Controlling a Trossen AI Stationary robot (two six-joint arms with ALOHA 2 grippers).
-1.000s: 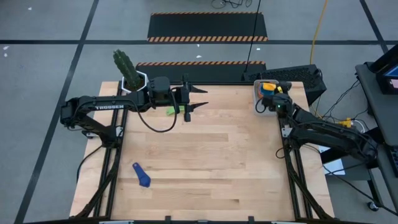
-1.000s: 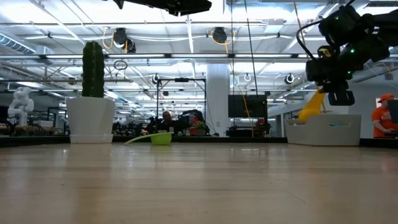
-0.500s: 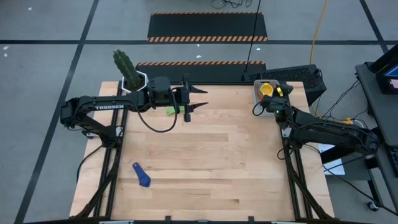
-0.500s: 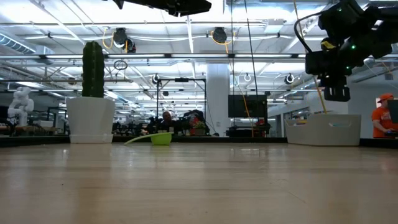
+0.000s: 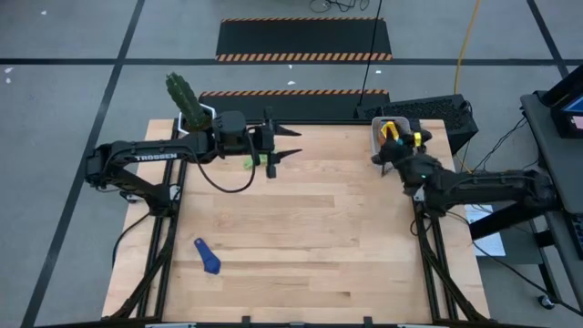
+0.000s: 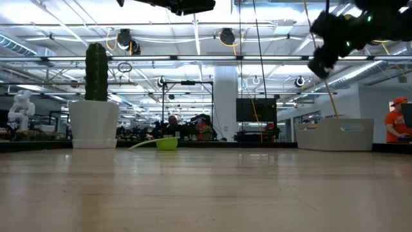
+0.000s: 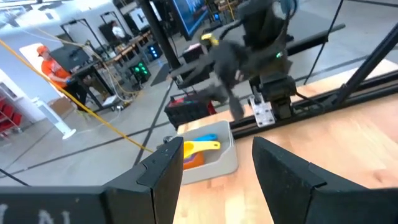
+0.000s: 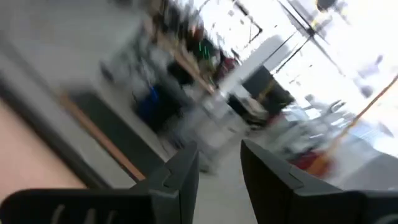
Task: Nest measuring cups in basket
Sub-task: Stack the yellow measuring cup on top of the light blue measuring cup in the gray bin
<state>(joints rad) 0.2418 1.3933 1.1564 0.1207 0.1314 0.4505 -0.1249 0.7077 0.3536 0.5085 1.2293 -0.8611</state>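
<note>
The left gripper [image 5: 290, 143] hangs over the far left part of the tabletop [image 5: 301, 246], its fingers [image 7: 283, 168] spread with nothing between them. Just beside it, on the wood under the wrist, lies the green cup [image 5: 249, 162]; from the low view the same cup [image 6: 166, 143] sits flat with its handle pointing left. Behind that arm, at the far left corner, stands a cactus [image 5: 185, 98] in a white pot [image 6: 94, 124].

The right gripper [image 5: 383, 161] is raised above the far right part of the tabletop, just in front of the basket [image 5: 379, 137]. In its own wrist view the two fingers [image 8: 178, 176] stand a little apart with nothing pinched between them, and they point out into the room.

The basket stands at the far right corner of the tabletop. A yellow cup [image 7: 198, 148] lies on top inside it, over an orange cup [image 7: 190, 160], with a bit of light blue [image 7: 205, 137] behind them. From the low view the basket [image 6: 335, 134] shows as a pale tub.

The dark blue cup [image 5: 209, 258] lies alone near the front left of the tabletop, well apart from both arms.

A person in an orange shirt [image 6: 394, 125] stands in the room beyond.
</note>
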